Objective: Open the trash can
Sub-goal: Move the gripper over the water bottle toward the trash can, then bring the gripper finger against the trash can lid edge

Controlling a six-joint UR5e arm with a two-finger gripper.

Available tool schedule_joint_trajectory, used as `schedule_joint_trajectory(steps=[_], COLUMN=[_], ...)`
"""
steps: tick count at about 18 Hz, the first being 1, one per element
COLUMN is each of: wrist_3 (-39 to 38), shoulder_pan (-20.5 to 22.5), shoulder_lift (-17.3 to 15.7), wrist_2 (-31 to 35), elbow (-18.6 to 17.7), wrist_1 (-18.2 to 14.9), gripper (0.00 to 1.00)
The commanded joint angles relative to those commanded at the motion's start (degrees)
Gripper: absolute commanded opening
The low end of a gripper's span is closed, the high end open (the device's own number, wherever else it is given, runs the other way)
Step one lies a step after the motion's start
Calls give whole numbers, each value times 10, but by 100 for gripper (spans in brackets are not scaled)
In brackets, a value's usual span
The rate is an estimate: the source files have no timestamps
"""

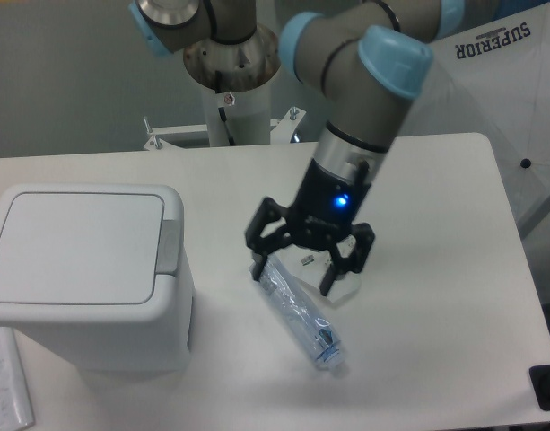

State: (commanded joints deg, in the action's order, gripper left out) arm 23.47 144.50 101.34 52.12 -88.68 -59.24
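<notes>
Bin (82, 274) sat lid-down at the bench's (436, 224) nine o'clock side, well apart from the pincer (292, 271), whose fingers stood apart above a bottle (300, 316); grey tab (169, 247) faced the pincer

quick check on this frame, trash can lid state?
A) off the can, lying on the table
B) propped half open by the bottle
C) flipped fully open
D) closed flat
D: the lid lies flat and flush on the trash can, with the grey push tab unpressed at its right edge; the gripper is off to the right over the bottle, not touching the can.
</notes>
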Motion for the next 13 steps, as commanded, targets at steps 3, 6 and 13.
schedule_joint_trajectory(steps=[3, 6, 13], wrist_3=[-5, -4, -7], shoulder_pan=[-12, -20, -46], shoulder_lift=[-18, -29, -12], wrist_2=[0, 0, 0], elbow=[-14, -29, -36], wrist_1=[0, 1, 29], gripper=[100, 100, 100])
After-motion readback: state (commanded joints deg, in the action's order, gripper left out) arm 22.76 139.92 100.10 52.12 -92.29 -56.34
